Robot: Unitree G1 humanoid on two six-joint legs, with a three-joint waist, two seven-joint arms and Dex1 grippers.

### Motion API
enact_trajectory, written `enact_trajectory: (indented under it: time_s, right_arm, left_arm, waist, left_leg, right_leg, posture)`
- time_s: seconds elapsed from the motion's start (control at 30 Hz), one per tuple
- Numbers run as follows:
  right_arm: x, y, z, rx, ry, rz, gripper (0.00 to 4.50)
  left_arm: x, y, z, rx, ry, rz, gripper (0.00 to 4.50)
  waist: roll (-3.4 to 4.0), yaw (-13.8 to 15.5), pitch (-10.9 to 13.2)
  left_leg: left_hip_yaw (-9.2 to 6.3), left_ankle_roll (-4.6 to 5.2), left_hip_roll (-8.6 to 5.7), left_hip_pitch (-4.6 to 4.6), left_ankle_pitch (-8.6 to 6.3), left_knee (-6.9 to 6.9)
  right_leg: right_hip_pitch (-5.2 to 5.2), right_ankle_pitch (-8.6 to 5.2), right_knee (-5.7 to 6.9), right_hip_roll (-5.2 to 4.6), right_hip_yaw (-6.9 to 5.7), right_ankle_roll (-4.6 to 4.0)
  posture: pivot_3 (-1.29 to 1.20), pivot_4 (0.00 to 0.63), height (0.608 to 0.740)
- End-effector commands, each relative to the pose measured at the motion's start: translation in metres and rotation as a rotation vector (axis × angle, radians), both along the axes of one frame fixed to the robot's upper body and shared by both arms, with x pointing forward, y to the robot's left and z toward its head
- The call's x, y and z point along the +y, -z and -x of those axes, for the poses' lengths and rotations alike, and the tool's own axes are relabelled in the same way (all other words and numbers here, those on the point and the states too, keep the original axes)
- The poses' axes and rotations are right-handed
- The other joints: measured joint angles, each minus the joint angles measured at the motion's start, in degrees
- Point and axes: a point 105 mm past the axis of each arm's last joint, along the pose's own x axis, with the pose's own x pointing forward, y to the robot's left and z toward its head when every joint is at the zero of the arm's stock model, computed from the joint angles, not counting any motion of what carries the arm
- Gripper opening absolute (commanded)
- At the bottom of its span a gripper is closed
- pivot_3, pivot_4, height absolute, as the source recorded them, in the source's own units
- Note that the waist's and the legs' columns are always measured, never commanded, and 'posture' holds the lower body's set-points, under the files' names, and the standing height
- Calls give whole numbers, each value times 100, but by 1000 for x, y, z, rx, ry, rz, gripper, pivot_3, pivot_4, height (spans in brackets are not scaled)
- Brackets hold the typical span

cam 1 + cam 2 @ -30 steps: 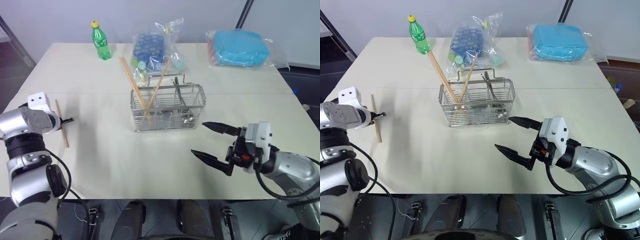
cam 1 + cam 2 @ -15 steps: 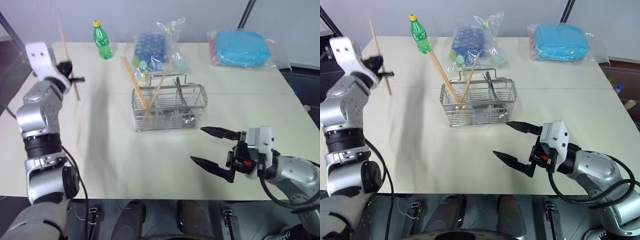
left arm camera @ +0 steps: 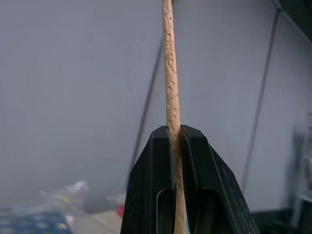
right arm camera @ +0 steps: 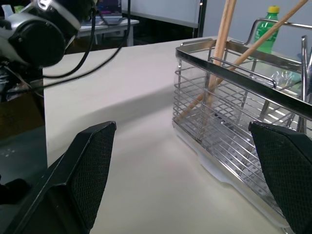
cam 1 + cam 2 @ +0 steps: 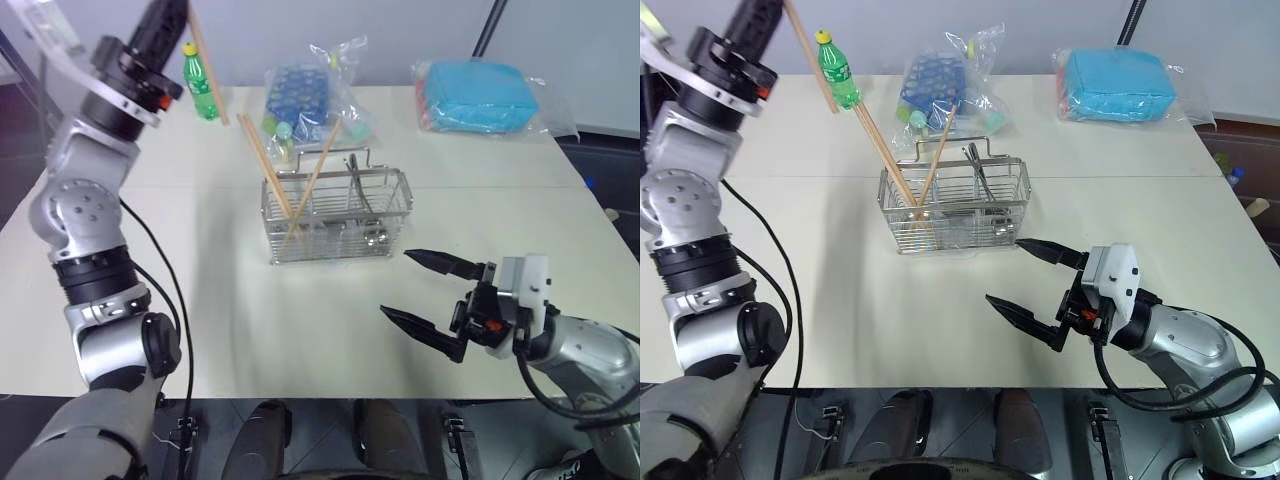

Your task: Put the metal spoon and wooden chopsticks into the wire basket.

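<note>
The wire basket stands mid-table. Some wooden chopsticks lean out of its left part. The metal spoon stands inside toward the right, handle up. High at the far left, above the table, my left gripper is shut on one more wooden chopstick, which slants down toward the table's back. In the left wrist view that stick runs up between the closed fingers. My right gripper hangs wide open just right of the basket's front, nothing between its fingers.
A green bottle stands at the back left, close to the held stick's lower end. A clear bag of blue items lies behind the basket. A blue pack in plastic sits at the back right.
My left arm has lifted the chopstick from the table's left side up and toward the back, tipping the gripper upward. The right gripper has stayed put.
</note>
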Motion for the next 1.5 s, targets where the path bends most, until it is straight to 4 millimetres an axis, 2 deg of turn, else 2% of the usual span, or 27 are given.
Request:
enact_trajectory:
  time_s: [0.03,0.33,0.53,0.93,1.13,1.17,1.2,1.4,1.43,1.5]
  right_arm:
    - [4,-8,1,-65,-2,-12,4500]
    - [10,-6,-9,-93,23,-30,4500]
    - [10,-6,-11,-100,33,-31,4500]
    - [9,-9,-17,-116,36,-32,4500]
    - [9,-10,-19,-120,34,-30,4500]
    - [9,-10,-19,-120,34,-29,4500]
    - [9,-10,-19,-119,34,-28,4500]
    - [8,-9,-19,-116,35,-25,4500]
    - [8,-9,-19,-115,35,-25,4500]
    - [8,-8,-20,-114,35,-24,4500]
  left_arm:
    - [-21,4,6,-28,79,-30,32]
    - [-52,33,4,13,171,-74,32]
    - [-52,43,7,25,160,-125,32]
    - [-57,95,11,92,60,-246,32]
    - [-56,107,9,120,46,-242,32]
    - [-56,107,9,121,45,-242,808]
    - [-55,107,9,124,45,-239,1100]
    - [-50,103,7,114,2,-228,4254]
    - [-49,102,7,110,-9,-229,4433]
    - [-48,100,7,108,-19,-223,4433]
  waist:
    - [0,1,0]
    - [0,-5,0]
    - [0,-13,1]
    - [1,1,0]
    - [1,8,0]
    - [1,8,0]
    - [1,8,0]
    - [1,7,0]
    - [1,1,0]
    - [1,1,0]
  left_leg:
    - [0,0,0,0,0,0]
    - [0,0,1,1,0,-3]
    - [-1,0,1,0,0,-3]
    - [-3,0,1,1,0,-4]
    - [-3,0,1,0,0,-4]
    - [-4,1,1,0,0,-4]
    - [-3,1,0,0,0,-4]
    - [-4,1,1,0,0,-4]
    - [-3,1,0,0,0,-4]
    - [-3,1,1,1,0,-5]
  right_leg:
    - [0,0,0,0,0,0]
    - [-2,0,-1,2,1,-1]
    - [-2,0,-1,3,1,-1]
    - [-2,-1,-3,3,1,-2]
    - [-1,-1,-3,3,1,-2]
    - [-1,-1,-4,3,1,-2]
    - [-1,-1,-4,2,1,-2]
    - [0,-1,-5,3,1,-2]
    - [0,-1,-5,3,1,-2]
    - [-1,-1,-4,3,1,-2]
  posture:
    - [0,150,740]
    - [0,150,740]
    - [0,150,740]
    - [0,150,740]
    - [0,150,740]
    - [0,150,740]
    - [0,150,740]
    - [0,150,740]
    - [0,150,740]
    - [0,150,740]
